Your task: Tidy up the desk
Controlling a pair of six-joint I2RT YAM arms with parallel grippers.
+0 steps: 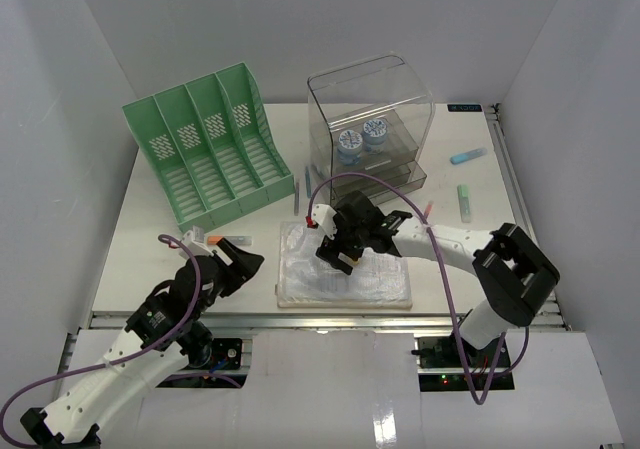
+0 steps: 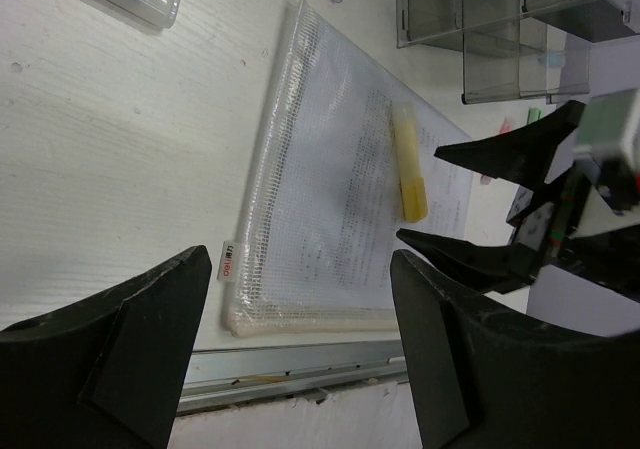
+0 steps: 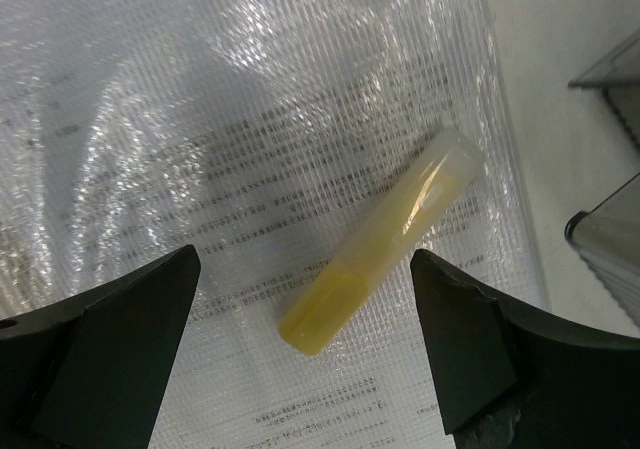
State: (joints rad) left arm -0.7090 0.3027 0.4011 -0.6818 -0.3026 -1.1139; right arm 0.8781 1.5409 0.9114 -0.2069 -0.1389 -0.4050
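The white desk (image 1: 150, 239) holds a clear mesh zip pouch (image 1: 345, 289) with printed paper inside, near the front rail. A yellow highlighter (image 3: 385, 239) lies on the pouch; it also shows in the left wrist view (image 2: 410, 169). My right gripper (image 1: 340, 254) is open and hovers just above the pouch, its jaws on either side of the highlighter's lower end (image 3: 302, 259) without touching it. My left gripper (image 1: 240, 264) is open and empty, raised over the desk just left of the pouch (image 2: 330, 169), pointing at its front left corner.
A green slotted file rack (image 1: 205, 149) stands back left. A clear drawer box (image 1: 370, 119) with two round blue-topped containers (image 1: 362, 137) stands behind the pouch. A blue highlighter (image 1: 467, 155), a green one (image 1: 464, 201), a pen (image 1: 297, 191) and an orange-capped marker (image 1: 205, 239) lie loose.
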